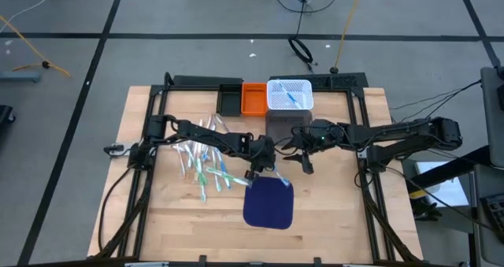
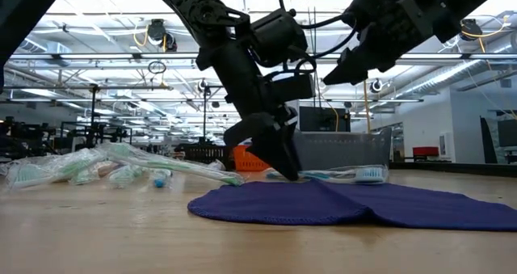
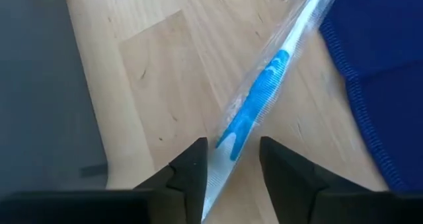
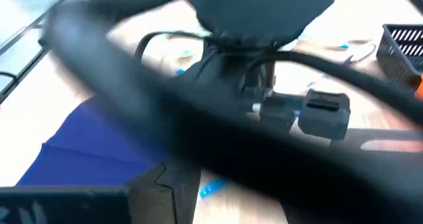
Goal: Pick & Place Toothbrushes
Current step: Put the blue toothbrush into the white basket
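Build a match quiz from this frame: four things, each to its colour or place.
Things:
1. mat
2. white basket
3. left gripper
4. toothbrush pile

Descriptions:
A. holds blue-handled toothbrushes
B. dark blue
C. on bare wood on the left arm's side of the mat
D. fingers either side of a wrapped toothbrush

Pairs: 1-B, 2-A, 3-D, 4-C

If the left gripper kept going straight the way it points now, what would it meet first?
The left gripper points down at a wrapped blue toothbrush lying between its jaws beside the dark blue mat. It would probably meet that toothbrush first, then the wooden table.
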### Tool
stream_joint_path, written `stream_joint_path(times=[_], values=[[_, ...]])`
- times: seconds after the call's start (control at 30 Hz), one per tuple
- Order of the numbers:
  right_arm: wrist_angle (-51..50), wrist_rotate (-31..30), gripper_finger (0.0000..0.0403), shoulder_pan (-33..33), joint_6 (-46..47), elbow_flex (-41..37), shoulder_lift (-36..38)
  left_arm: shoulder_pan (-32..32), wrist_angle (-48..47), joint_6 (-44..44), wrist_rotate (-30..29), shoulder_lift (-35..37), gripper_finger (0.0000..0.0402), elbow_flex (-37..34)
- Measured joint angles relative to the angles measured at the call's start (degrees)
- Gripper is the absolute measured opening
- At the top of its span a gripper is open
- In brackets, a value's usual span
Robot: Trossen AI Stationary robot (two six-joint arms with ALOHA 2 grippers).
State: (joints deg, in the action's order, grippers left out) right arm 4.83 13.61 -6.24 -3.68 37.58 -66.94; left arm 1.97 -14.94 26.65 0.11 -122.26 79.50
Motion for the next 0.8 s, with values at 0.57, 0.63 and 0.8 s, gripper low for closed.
stream_joint_path(times=[0.57,0.63,0.8], values=[[0.44,-0.02,0.016,0.0,0.0,-0.67,0.0,-1.89,-5.08,-9.69,-3.25,4.88,0.0006,-0.43],[0.37,0.01,0.016,0.0,0.0,-0.67,0.04,-2.47,-7.36,-11.63,-3.68,6.59,0.0005,-0.41],[1.0,-0.07,0.016,-0.02,-0.09,-0.67,0.28,-3.82,-11.45,-15.44,-3.71,12.08,0.0005,-0.41]])
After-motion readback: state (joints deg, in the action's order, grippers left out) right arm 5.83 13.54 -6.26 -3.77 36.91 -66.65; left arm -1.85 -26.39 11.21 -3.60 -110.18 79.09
